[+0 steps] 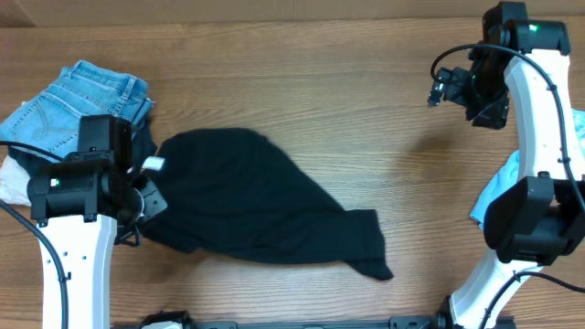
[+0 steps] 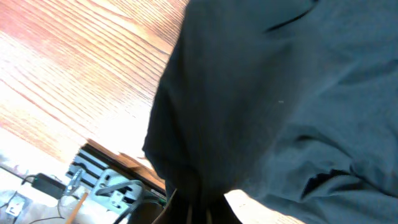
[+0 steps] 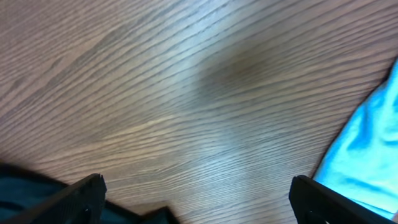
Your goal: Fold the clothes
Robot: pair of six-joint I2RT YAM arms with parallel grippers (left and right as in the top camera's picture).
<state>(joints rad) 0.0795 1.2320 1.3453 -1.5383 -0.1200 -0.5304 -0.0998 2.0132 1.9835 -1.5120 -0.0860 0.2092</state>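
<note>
One wood-grain table (image 1: 302,82) — left end effector (image 1: 151,199) clamps black T-shirt (image 1: 247,201), right end effector (image 3: 196,186) wide.

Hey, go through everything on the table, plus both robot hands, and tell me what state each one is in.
Black fabric T-shirt: unfolded, spread out loosely, left edge gripped.
Blue denim jeans: folded, lying at the far left.
Light blue cloth: crumpled at the right edge.
Left hand: shut on the T-shirt's edge.
Right hand: open, empty, above bare wood.
</note>
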